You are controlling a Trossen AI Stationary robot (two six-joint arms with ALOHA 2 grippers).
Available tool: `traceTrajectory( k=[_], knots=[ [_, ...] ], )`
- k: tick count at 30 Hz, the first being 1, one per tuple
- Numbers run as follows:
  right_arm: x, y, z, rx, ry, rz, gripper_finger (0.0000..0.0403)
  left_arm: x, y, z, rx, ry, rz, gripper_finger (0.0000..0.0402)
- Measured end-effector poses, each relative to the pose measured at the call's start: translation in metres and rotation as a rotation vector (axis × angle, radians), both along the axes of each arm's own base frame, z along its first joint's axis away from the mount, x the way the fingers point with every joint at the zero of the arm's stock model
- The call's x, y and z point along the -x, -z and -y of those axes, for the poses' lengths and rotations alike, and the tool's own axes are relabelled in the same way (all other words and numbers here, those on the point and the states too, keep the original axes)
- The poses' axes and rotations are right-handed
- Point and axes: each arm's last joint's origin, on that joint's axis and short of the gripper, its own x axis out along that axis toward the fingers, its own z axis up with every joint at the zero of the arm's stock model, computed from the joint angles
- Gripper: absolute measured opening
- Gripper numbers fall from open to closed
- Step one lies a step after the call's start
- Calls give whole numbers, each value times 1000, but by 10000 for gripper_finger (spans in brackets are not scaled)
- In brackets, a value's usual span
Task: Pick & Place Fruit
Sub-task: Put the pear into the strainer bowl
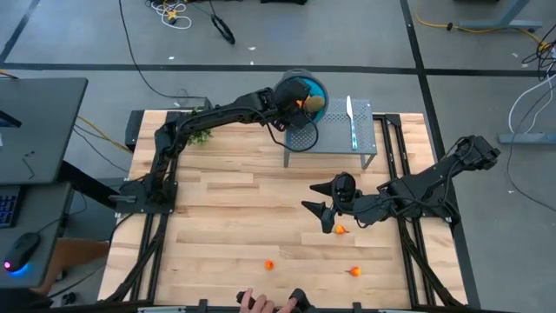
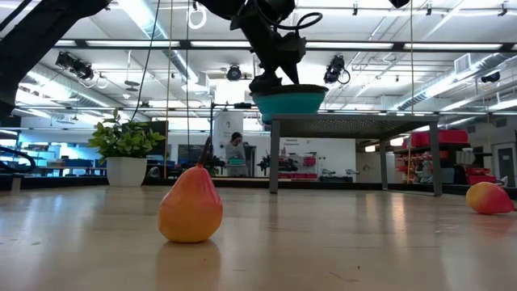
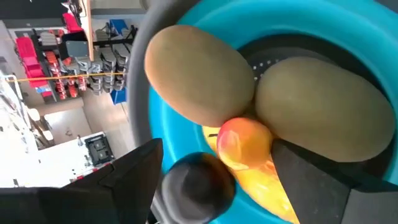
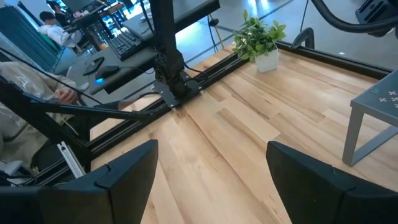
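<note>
Over blue bowl (image 1: 306, 91): left gripper (image 1: 300, 102) (fingers apart); right gripper (image 1: 323, 217) open.

Site: robotics lab where I work. Evidence: wooden table (image 1: 226, 191) on concrete floor, ceiling light rails, red storage racks (image 2: 436, 158), desk with keyboard (image 4: 127, 40).

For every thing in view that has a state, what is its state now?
Left gripper: open, over the teal bowl.
Right gripper: open, empty, above the table.
Teal bowl: on the grey stand, holding fruit.
Two brown-green ovals: in the bowl, touching.
Three orange-red fruits: loose on the table.
</note>
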Motion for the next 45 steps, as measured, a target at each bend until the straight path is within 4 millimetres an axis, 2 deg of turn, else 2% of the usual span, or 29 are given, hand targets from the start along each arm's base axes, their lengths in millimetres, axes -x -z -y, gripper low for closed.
traceTrajectory(
  k=[12,21,27,31,34,37,40,43,45],
  knots=[
    [0,0,0,0,0,0,306,-3,-5,-1,-77,41,3,309],
    [0,0,0,7,-2,-2,306,-1,-9,-3,-82,-66,33,311],
    [8,-9,4,-42,-12,31,306,2,-48,0,-108,-145,178,312],
    [20,-21,11,-63,-51,42,306,10,-88,18,-113,-184,338,311],
    [31,-19,18,-113,-95,-33,306,21,-119,38,-70,-229,502,311],
    [41,-5,24,-237,-103,-209,305,38,-143,61,54,-276,666,311],
    [50,17,25,-356,-100,-431,298,63,-164,83,253,-299,811,310],
    [56,46,18,-368,-223,-631,287,86,-174,102,511,-286,870,310],
    [63,67,13,-339,-319,-746,278,98,-176,111,683,-274,847,310]
  ],
)
